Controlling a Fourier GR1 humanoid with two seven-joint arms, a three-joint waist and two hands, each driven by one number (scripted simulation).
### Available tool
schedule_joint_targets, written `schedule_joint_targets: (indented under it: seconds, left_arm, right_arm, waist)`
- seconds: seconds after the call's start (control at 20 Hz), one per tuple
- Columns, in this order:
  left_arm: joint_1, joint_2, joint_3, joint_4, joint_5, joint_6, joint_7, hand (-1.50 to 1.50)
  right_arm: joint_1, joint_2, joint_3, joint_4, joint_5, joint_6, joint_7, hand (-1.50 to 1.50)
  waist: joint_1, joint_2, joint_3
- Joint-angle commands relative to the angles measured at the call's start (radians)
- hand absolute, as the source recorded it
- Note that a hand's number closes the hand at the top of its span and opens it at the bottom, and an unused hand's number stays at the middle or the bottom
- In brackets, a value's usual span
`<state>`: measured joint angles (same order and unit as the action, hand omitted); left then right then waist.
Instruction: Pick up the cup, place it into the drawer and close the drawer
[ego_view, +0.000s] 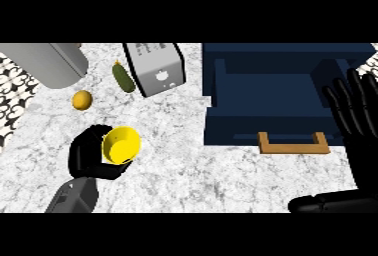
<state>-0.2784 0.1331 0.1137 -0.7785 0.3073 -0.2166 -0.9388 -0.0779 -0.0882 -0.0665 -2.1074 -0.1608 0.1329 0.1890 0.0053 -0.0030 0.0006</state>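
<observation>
Head view: yellow cup (122, 145) clamped in curled left hand (92, 157) over table (221, 185), mouth tilted rightward, open drawer (277, 107) well apart to right, nearer straight-fingered resting right hand (358, 120) at right edge, so likely carried right and slightly up.

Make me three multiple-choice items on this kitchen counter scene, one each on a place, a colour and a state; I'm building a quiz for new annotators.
1. Where does the small orange round fruit lie?
A. inside the drawer
B. on the counter, left of the green cucumber
C. on the toaster

2. What colour is the cup in the left hand?
A. yellow
B. red
C. white

3. What state is the dark blue drawer in?
A. closed
B. taken out
C. open

Answers:
1 B, the fruit sits left of the cucumber.
2 A, the left hand curls round a yellow cup.
3 C, the drawer with its wooden handle shows its inside.
</observation>
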Motion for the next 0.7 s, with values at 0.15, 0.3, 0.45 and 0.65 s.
schedule_joint_targets:
  seconds: [0.15, 0.3, 0.45, 0.65]
  left_arm:
    - [0.044, -0.002, -0.101, -0.352, 0.012, -0.019, 0.226, 1.50]
    - [0.007, -0.024, -0.106, -0.497, 0.038, 0.064, 0.368, 1.50]
    - [-0.039, -0.067, -0.139, -0.583, 0.038, 0.130, 0.480, 1.50]
    - [-0.125, -0.070, -0.123, -0.622, 0.046, 0.181, 0.571, 1.50]
  right_arm:
    - [0.008, 0.001, -0.004, 0.014, -0.011, 0.010, -0.012, -1.50]
    - [-0.033, 0.015, -0.003, 0.065, 0.002, -0.007, -0.028, -1.50]
    - [-0.014, 0.011, -0.007, 0.071, 0.004, 0.007, -0.051, -1.50]
    - [0.000, 0.013, 0.018, -0.010, 0.021, -0.020, 0.026, -1.50]
  waist:
    - [0.004, -0.002, 0.001]
    - [0.005, -0.001, 0.001]
    - [0.001, 0.000, 0.000]
    - [-0.007, 0.002, 0.000]
